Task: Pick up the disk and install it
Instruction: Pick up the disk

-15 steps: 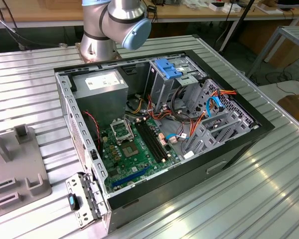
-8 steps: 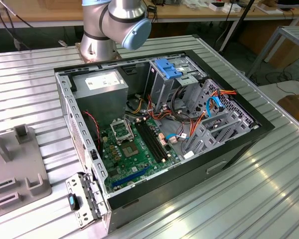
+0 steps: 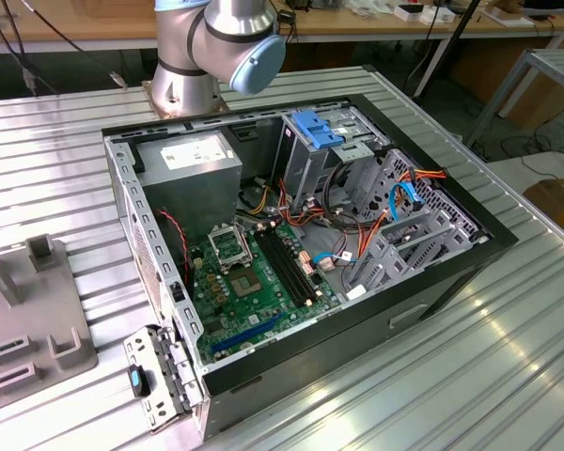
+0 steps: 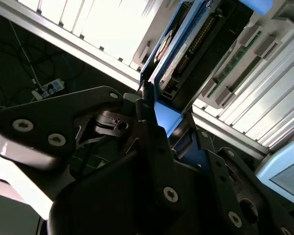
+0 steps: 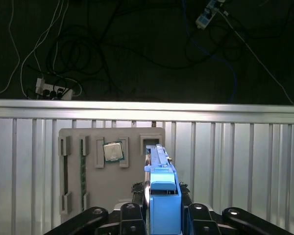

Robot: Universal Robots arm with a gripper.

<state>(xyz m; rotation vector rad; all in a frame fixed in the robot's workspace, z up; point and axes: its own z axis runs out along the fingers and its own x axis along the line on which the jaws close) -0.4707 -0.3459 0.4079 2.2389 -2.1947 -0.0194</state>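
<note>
The disk (image 5: 161,193), a dark flat drive in a bright blue carrier, shows edge-on in the first wrist view. My gripper (image 5: 162,218) is shut on it, with a black finger on each side of the blue rail. Its far end points at an empty slot of the grey holder tray (image 5: 73,142); I cannot tell whether it touches the tray. In the second wrist view the disk (image 4: 179,54) shows its underside and connector, and the gripper (image 4: 162,120) clamps the blue end. The open computer case (image 3: 470,249) lies on the ribbed metal table in the exterior view.
In the case are a motherboard (image 3: 263,282), a power supply (image 3: 190,164), a metal drive cage with a blue bracket (image 3: 317,129) and loose coloured cables (image 3: 395,193). The holder tray (image 3: 33,329) sits at the exterior view's left and carries a processor chip (image 5: 112,151). Cables and power strips (image 5: 51,88) lie on the floor past the table edge.
</note>
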